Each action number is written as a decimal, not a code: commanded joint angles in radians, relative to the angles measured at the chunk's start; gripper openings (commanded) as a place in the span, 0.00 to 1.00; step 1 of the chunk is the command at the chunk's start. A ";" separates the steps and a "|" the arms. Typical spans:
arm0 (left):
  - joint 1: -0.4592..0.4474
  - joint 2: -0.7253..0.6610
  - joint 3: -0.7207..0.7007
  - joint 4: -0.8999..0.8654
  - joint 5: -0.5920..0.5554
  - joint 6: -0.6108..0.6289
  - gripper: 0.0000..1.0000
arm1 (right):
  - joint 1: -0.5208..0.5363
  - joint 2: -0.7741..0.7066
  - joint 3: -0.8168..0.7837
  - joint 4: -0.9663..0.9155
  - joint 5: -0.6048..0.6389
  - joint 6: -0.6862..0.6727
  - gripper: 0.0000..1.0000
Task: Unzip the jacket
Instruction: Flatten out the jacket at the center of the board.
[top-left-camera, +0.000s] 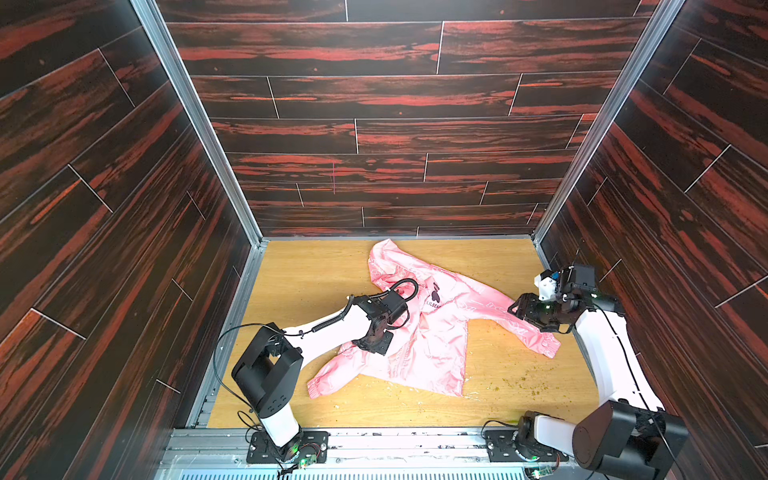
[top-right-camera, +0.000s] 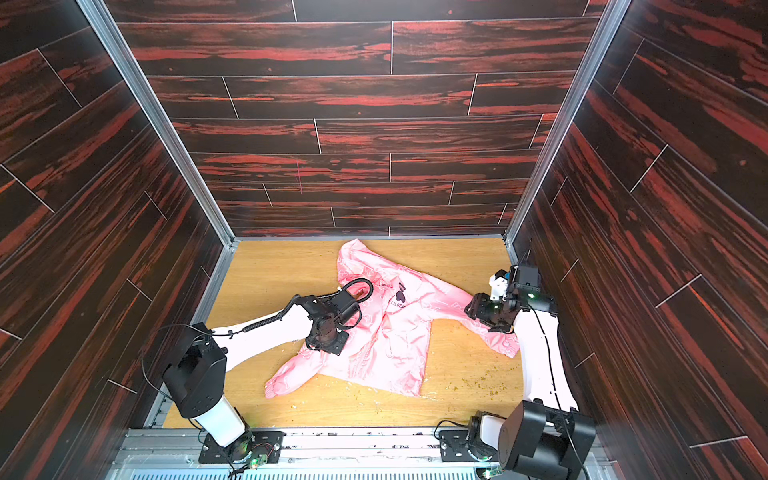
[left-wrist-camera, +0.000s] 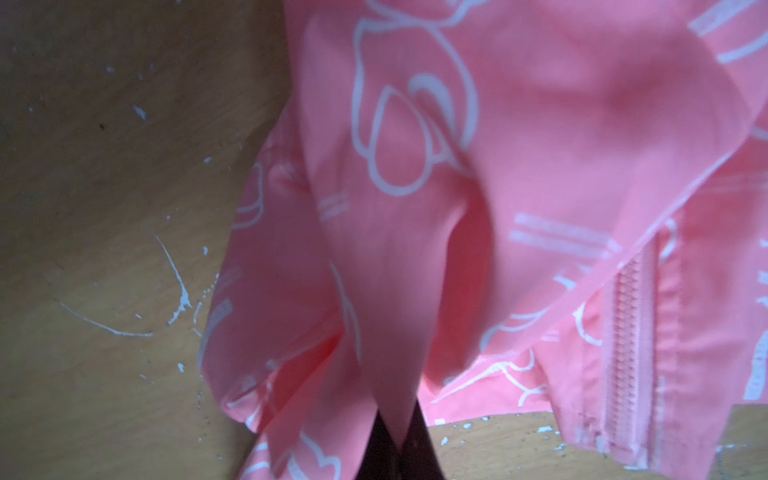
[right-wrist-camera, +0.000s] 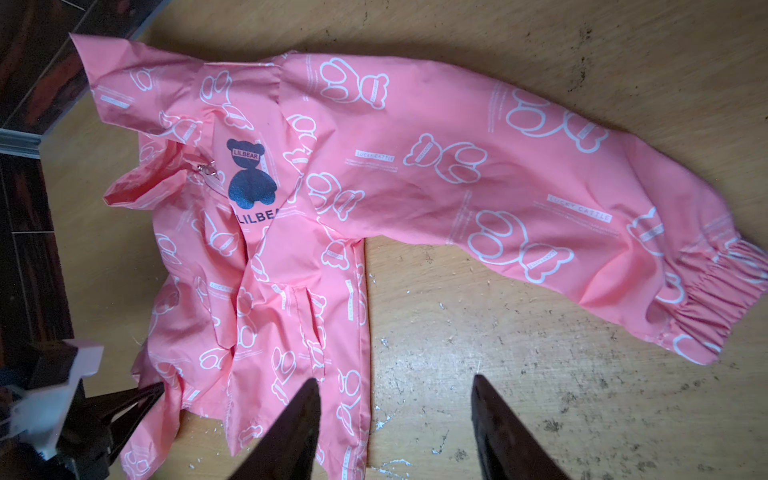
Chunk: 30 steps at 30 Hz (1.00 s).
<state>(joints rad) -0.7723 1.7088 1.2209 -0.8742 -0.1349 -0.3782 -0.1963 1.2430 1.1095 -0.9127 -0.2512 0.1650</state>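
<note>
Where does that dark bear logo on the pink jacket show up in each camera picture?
Both top views: bear logo on the chest of the jacket.
Left wrist: not in it; only fabric and zipper.
Right wrist: bear logo beside the metal zipper pull.
Shared landmark, left wrist aside: the hood.

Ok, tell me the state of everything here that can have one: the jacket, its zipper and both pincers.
jacket: lying front up, rumpled, sleeves spread.
zipper: teeth closed, pull up near the collar.
left pincer: shut on a fold of the jacket.
right pincer: open, holding nothing.
</note>
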 joint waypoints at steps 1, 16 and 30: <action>0.007 -0.023 0.053 -0.075 -0.076 -0.025 0.00 | 0.004 -0.010 0.007 -0.014 -0.031 -0.016 0.56; 0.281 -0.020 0.315 -0.205 -0.238 0.200 0.00 | 0.373 0.065 -0.078 0.033 -0.014 0.112 0.60; 0.521 0.484 0.795 -0.133 -0.629 0.407 0.46 | 0.683 0.147 -0.273 0.214 0.185 0.452 0.65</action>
<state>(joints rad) -0.2523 2.1418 1.9598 -0.9726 -0.6064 -0.0013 0.4591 1.3598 0.8593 -0.7300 -0.1436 0.5297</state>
